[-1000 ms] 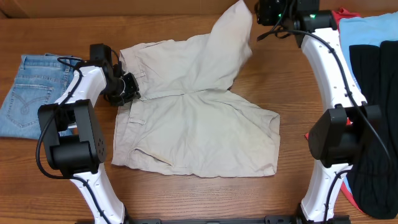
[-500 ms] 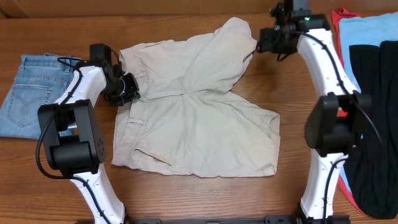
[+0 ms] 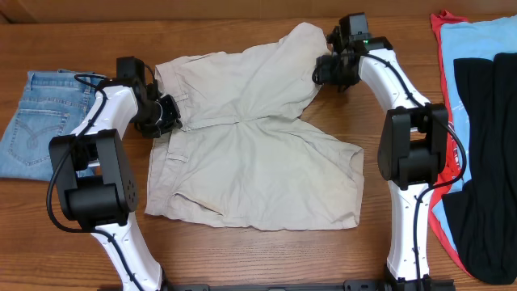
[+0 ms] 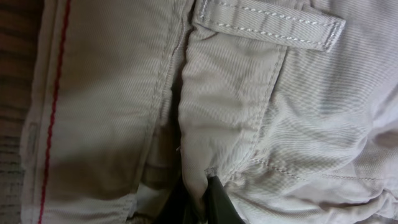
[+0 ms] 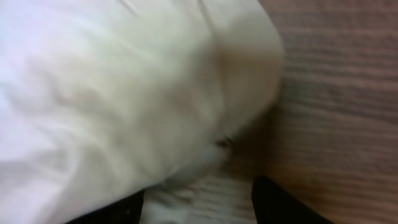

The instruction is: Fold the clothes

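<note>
The beige khaki shorts [image 3: 258, 162] lie spread on the table, with the far right leg folded inward towards the middle. My left gripper [image 3: 166, 115] is shut on the waistband at the left edge. The left wrist view shows its fingertips [image 4: 202, 199] pinching a fold of the fabric [image 4: 261, 112] below a belt loop. My right gripper [image 3: 325, 69] is low at the far right corner of the folded leg. In the right wrist view its fingers [image 5: 199, 208] stand apart over the wood, with the blurred cloth edge [image 5: 112, 93] beside them.
Folded denim-blue jeans [image 3: 36, 121] lie at the left edge. At the right edge is a pile with a red garment [image 3: 443, 24], a light-blue one [image 3: 477, 36] and a black one [image 3: 489, 121] on top. Bare wood [image 3: 242, 259] shows in front of the shorts.
My right gripper has come down and to the left, and the raised shorts leg has sunk lower onto the shorts. The left gripper has not moved.
</note>
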Action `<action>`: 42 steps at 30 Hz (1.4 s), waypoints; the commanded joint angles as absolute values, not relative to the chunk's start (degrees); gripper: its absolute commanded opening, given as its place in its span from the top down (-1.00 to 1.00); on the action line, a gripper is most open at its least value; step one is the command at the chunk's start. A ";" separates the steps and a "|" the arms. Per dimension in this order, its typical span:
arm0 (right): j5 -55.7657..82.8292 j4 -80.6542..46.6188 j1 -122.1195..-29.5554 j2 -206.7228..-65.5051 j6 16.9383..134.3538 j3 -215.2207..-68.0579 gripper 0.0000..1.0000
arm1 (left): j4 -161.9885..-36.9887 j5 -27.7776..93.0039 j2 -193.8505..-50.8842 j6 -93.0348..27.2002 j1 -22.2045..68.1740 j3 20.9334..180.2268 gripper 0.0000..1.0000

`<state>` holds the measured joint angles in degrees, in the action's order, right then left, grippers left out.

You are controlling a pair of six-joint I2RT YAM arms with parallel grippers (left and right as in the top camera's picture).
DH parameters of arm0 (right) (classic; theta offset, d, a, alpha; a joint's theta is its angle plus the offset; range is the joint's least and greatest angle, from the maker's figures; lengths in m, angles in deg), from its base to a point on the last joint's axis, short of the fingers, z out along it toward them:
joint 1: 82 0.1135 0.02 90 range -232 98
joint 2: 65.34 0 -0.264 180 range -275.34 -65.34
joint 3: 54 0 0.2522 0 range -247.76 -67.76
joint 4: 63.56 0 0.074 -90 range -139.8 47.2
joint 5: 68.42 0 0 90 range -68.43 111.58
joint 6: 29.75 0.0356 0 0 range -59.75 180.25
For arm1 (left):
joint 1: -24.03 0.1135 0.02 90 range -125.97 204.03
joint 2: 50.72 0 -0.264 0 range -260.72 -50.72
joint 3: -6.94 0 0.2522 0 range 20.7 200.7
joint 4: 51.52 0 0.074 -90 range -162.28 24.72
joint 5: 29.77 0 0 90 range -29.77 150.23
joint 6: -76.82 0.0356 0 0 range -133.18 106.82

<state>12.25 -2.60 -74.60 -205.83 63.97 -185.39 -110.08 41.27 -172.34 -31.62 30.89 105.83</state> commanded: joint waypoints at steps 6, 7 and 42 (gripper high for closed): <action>10.99 -4.15 -73.60 -206.94 64.78 -185.45 0.02 | -110.95 45.66 -172.28 -31.59 31.39 105.67 0.92; 11.01 -3.94 -73.60 -206.94 64.78 -185.45 0.17 | -110.97 45.64 -172.28 -31.59 31.39 105.67 0.91; 25.02 32.94 -83.65 -192.78 75.54 -184.29 0.68 | -111.78 45.86 -172.28 -31.11 31.41 105.67 0.91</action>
<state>20.43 31.93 -81.42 -193.59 75.36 -184.95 -111.04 40.77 -172.32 -31.59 30.25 105.89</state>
